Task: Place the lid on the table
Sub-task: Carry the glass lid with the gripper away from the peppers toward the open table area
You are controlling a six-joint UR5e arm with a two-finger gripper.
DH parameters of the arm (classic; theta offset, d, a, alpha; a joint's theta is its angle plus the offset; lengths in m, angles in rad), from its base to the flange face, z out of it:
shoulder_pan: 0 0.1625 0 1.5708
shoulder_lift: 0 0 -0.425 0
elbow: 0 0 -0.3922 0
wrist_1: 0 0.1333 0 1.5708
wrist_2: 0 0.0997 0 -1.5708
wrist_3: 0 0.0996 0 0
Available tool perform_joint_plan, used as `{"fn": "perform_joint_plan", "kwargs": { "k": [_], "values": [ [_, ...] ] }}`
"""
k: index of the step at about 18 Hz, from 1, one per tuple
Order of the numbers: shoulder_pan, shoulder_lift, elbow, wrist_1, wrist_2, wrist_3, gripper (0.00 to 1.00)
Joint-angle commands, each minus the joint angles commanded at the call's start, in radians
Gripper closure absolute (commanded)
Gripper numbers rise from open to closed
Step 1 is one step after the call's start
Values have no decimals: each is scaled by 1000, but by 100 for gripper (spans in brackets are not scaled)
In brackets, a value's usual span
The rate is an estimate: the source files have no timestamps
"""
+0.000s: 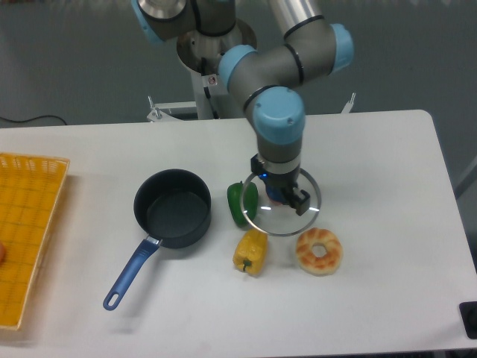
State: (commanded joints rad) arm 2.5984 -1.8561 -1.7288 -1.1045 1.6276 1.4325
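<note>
The lid (pixel 282 218), a clear glass disc with a thin metal rim, hangs level in my gripper (pixel 280 195), which is shut on its centre knob from above. It is held above the white table (pixel 373 164), over a red pepper that shows only partly through the glass. The lid's left edge overlaps the green pepper (pixel 241 202). The knob itself is partly hidden by my fingers.
A dark blue saucepan (pixel 171 207) with a blue handle stands open to the left. A yellow pepper (pixel 250 252) and a glazed doughnut (pixel 319 251) lie just in front of the lid. A yellow mesh basket (pixel 26 224) sits at the left edge.
</note>
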Motion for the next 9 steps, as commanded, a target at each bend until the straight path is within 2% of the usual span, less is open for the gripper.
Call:
{"fn": "perform_joint_plan", "kwargs": {
  "k": [9],
  "values": [
    [147,-58,34,3,0,244,57]
  ]
}}
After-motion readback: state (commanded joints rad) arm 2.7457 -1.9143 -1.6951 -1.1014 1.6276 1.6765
